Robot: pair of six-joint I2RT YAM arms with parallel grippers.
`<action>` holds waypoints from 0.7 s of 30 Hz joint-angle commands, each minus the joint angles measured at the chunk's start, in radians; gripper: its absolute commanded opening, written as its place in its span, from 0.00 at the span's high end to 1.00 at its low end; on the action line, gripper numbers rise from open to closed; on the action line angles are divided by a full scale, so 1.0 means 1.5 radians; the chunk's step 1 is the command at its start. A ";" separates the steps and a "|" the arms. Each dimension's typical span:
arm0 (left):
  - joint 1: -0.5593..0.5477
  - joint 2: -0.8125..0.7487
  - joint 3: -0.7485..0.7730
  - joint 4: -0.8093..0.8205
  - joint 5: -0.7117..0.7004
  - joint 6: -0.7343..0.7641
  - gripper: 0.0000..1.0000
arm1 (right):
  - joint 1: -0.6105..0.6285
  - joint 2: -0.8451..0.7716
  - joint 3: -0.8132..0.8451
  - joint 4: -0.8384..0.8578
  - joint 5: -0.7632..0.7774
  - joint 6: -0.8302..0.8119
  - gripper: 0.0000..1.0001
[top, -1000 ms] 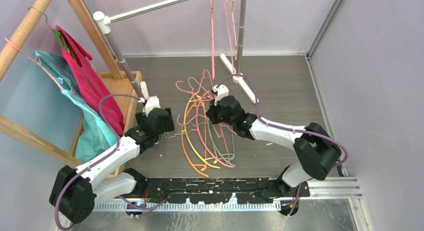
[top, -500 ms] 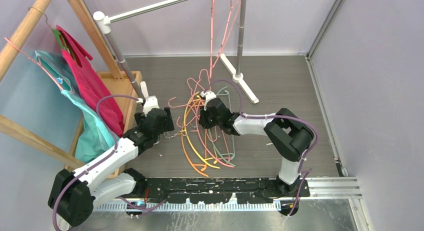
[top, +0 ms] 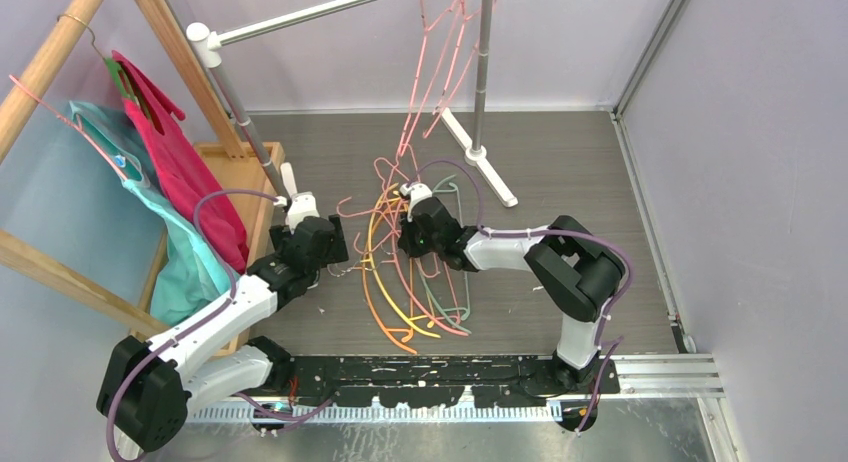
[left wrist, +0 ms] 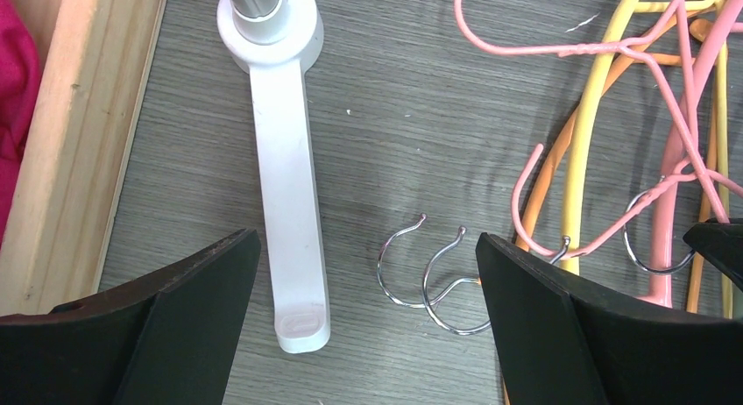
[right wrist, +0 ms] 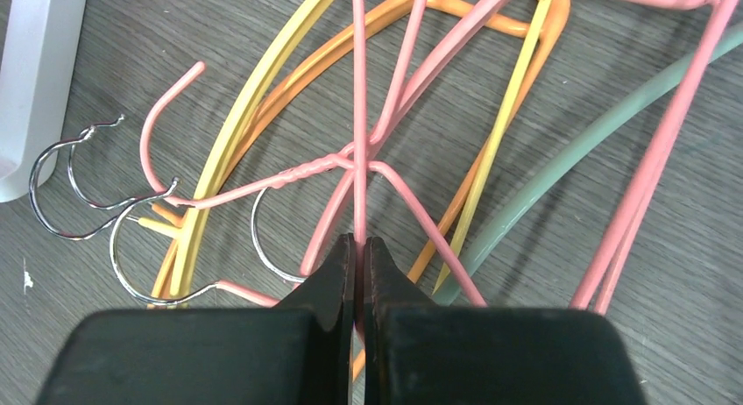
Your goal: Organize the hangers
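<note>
Compared with a second earlier, my right arm point(top: 560, 262) had folded in: its elbow had swung from 3 o'clock toward the middle, and the right tool point(top: 412, 194) had slid a little toward 9 o'clock over the pile of hangers point(top: 400, 272). The hanging pink hangers point(top: 420, 92) on the rail point(top: 300, 17) at 12 o'clock, which had hung straight, now slanted down toward that tool. The left arm had barely shifted.

In the right wrist view the right tool point(right wrist: 359, 247) was clenched, its jaws pinched together on one thin strand of a pink wire hanger point(right wrist: 357, 116) just below the twisted neck. The left tool point(left wrist: 366, 238) was released, jaws spread wide and holding nothing. It hovered over bare counter point(top: 560, 162) at 9 o'clock of the pile, with two silver hooks point(left wrist: 403, 265) lying between its jaws and the stand's white foot point(left wrist: 293, 203) just beside the left jaw.

The pile lay mid-counter, tangled. I counted one pale green hanger point(right wrist: 569, 159), at least two yellow strands and at least one orange, but the pink wires crossed too much to number. At least two pink hangers hung on the rail. At 9 to 10 o'clock two dressed hangers carried one magenta garment point(top: 180, 172) and one teal garment point(top: 180, 262).
</note>
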 commanded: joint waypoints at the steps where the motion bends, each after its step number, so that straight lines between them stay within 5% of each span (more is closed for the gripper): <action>1: 0.004 -0.004 0.005 0.008 -0.013 0.000 0.02 | 0.007 -0.039 -0.029 -0.009 0.011 0.002 0.99; 12: 0.004 -0.046 -0.003 0.002 0.000 -0.007 0.02 | 0.006 -0.234 -0.105 0.116 0.082 0.121 0.99; 21: 0.004 -0.043 -0.015 0.003 0.004 -0.017 0.02 | 0.008 -0.215 -0.061 0.234 0.043 0.246 0.99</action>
